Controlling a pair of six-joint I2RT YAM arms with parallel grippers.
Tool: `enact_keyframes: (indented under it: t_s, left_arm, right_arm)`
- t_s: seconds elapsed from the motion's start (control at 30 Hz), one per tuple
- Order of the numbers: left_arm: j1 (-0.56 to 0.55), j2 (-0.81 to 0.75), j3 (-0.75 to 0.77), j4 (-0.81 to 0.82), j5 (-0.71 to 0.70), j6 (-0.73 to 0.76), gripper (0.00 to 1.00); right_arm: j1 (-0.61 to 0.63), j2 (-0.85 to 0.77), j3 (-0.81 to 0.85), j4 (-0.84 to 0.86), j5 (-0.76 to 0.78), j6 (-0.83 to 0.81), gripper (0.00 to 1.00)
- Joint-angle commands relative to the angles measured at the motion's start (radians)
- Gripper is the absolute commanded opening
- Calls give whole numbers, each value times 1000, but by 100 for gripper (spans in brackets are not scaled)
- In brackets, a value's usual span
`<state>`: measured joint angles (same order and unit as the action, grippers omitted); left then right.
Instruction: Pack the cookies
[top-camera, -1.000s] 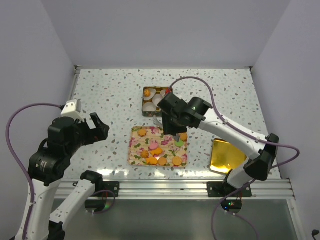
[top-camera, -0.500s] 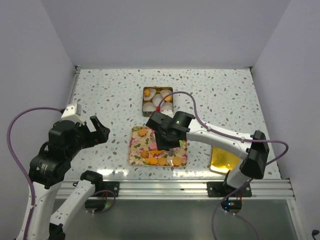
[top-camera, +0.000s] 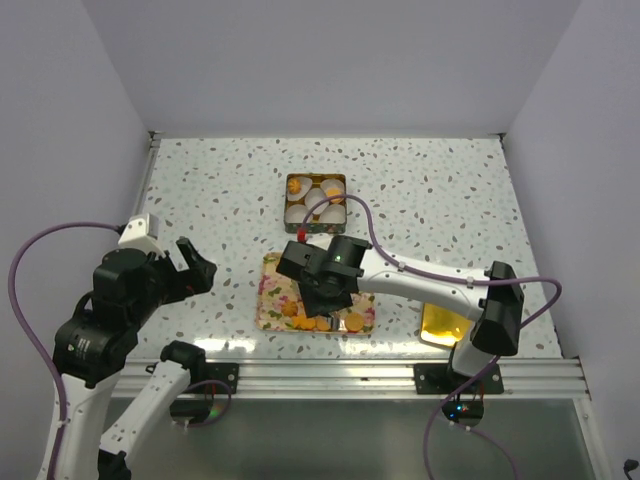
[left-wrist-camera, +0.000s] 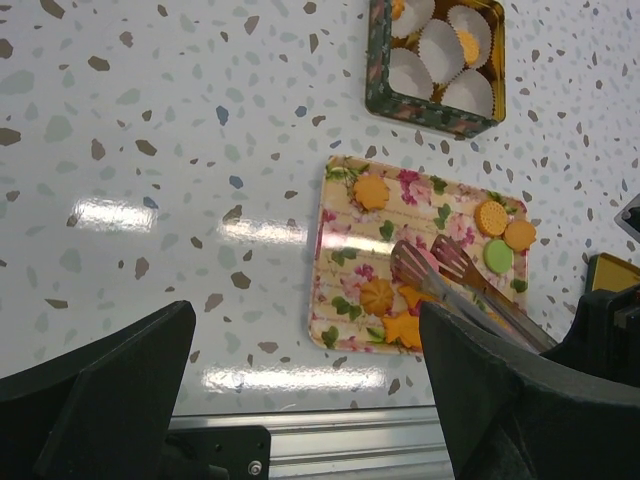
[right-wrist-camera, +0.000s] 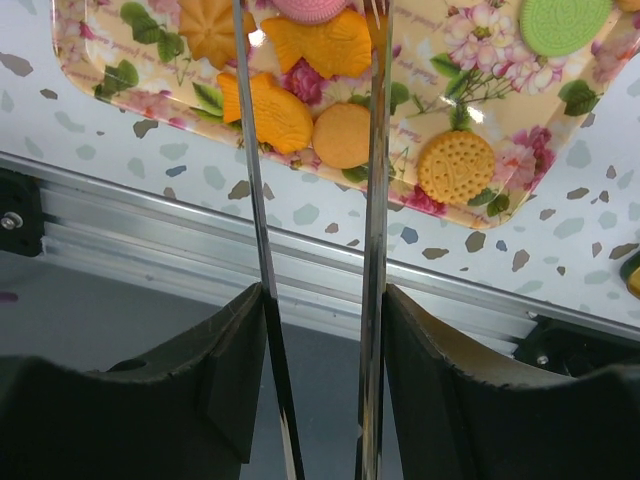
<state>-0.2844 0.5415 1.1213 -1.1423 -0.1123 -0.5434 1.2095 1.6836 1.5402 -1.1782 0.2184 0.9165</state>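
Note:
Cookies (top-camera: 303, 318), mostly orange with a green and a pink one, lie on a floral tray (top-camera: 267, 300). My right gripper (top-camera: 325, 290) is shut on metal tongs (right-wrist-camera: 378, 150) and hovers over the tray. The tong tips sit either side of a pink cookie (right-wrist-camera: 312, 8), with orange cookies (right-wrist-camera: 343, 134) between the blades; whether the tips touch the pink cookie I cannot tell. In the left wrist view the tongs (left-wrist-camera: 440, 268) reach over the tray (left-wrist-camera: 325, 250). My left gripper (top-camera: 190, 265) is open and empty, left of the tray.
A floral tin (top-camera: 290, 203) with white paper cups, two holding orange cookies, stands behind the tray. A gold lid (top-camera: 445, 320) lies at the near right. An aluminium rail (top-camera: 330, 375) runs along the table's front edge.
My right arm swung from the tin towards the near left and brought the tongs down over the tray's cookies. My left arm shifted slightly.

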Motion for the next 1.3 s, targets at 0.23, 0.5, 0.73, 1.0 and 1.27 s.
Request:
enact_keyframes:
  t_s: [0.23,0.5,0.73,1.0,1.27]
  left_arm:
    - [-7,-15,-5,9,-10,-27,100]
    - [-7,-18,-8,15,-6,-30,100]
    - [-7,-20,2,4,-16,-29,100]
    - [-7,-15,8,3,-21,-26,100]
    - [-7,-6,9,7,-17,-12,100]
  right_arm:
    - [28,-10,51,-80,41,42,51]
    - [32,31,77,-78,39,28,49]
    - [32,37,86,-84,44,28,43]
    - [25,28,161,-146,102,21,40]
    - [-105,34,282,-147,107,-59,41]
